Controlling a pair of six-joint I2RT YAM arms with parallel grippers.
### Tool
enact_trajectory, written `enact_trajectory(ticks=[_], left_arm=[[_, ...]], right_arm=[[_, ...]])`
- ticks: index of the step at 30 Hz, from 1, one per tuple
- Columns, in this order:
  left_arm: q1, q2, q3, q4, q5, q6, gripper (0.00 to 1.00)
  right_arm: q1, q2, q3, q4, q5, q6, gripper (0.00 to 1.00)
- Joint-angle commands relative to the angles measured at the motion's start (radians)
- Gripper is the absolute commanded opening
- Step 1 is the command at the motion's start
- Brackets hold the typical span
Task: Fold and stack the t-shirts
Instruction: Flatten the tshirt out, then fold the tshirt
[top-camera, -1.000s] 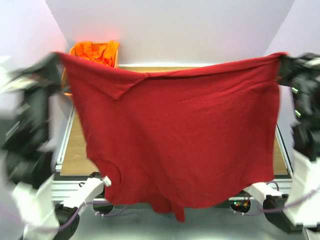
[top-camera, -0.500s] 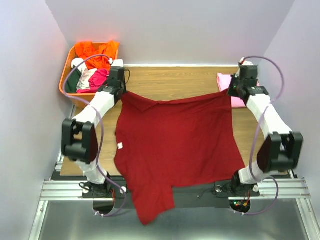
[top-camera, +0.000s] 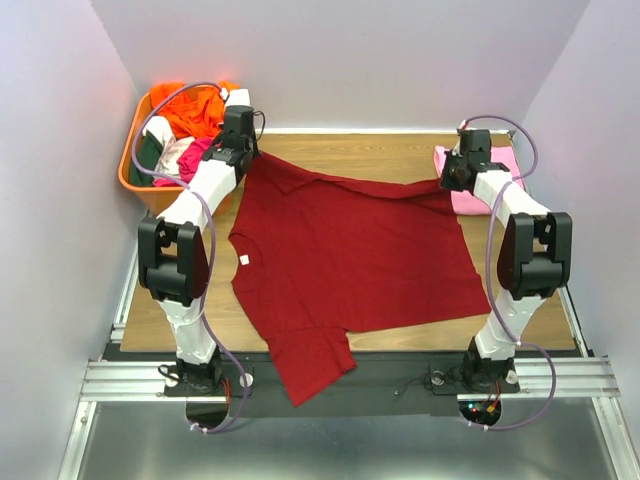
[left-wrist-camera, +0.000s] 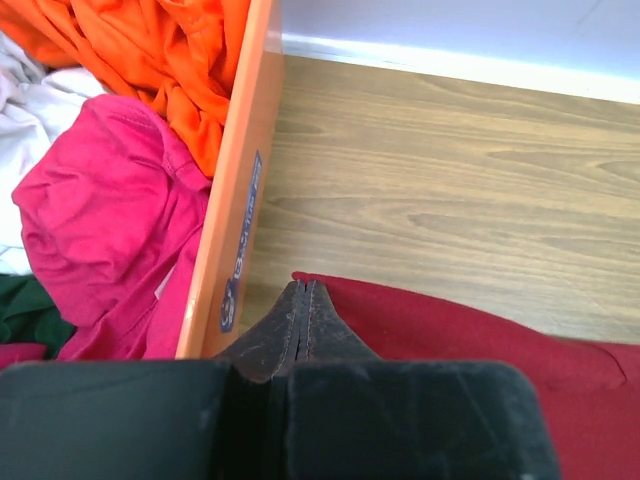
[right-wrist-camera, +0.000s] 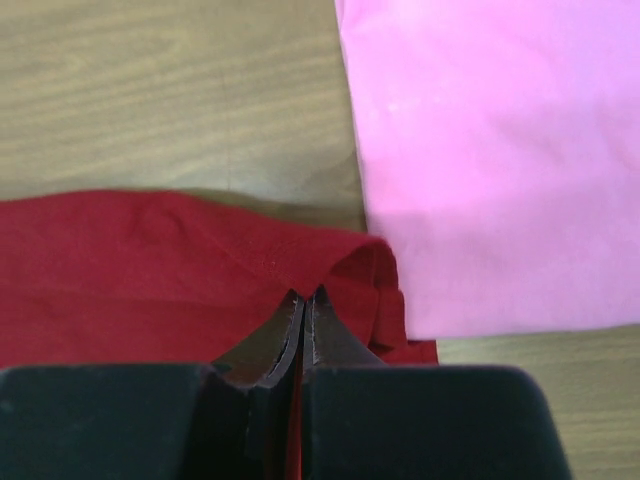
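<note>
The dark red t-shirt (top-camera: 345, 255) lies mostly spread on the wooden table, its white neck label (top-camera: 242, 261) at the left and one sleeve hanging over the near edge. My left gripper (top-camera: 246, 160) is shut on its far left corner (left-wrist-camera: 330, 290), right beside the orange basket. My right gripper (top-camera: 452, 178) is shut on its far right corner (right-wrist-camera: 340, 260). That corner touches the folded light pink t-shirt (top-camera: 478, 180), which shows large in the right wrist view (right-wrist-camera: 490, 160).
The orange basket (top-camera: 135, 185) at the far left holds several garments: orange (left-wrist-camera: 150, 50), magenta (left-wrist-camera: 100, 230), white and dark green. Its wall (left-wrist-camera: 240, 200) stands just left of my left gripper. Bare wood (top-camera: 350, 155) lies beyond the red shirt.
Both arms have swung the red shirt from hanging high in front of the camera down and away. Most of it now lies on the table, with its held corners still raised and farther back.
</note>
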Motion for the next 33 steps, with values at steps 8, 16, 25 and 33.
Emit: enact_trajectory(ticks=[8,16,25,33], left_arm=[[0.053,-0.16,-0.06,-0.091,0.005,-0.1,0.0],[0.06,-0.157,-0.084,-0.114,0.081,-0.13,0.0],[0.058,-0.21,-0.147,-0.215,0.132,-0.187,0.0],[0.058,-0.299,-0.278,-0.26,0.225,-0.258,0.0]], right_arm=[[-0.04,-0.066,0.112,0.064,-0.006,0.006,0.01],[-0.04,-0.015,0.154,0.061,-0.041,-0.008,0.01],[-0.04,-0.04,0.08,0.033,-0.081,0.001,0.01],[-0.042,-0.103,0.007,-0.006,-0.058,0.023,0.01]])
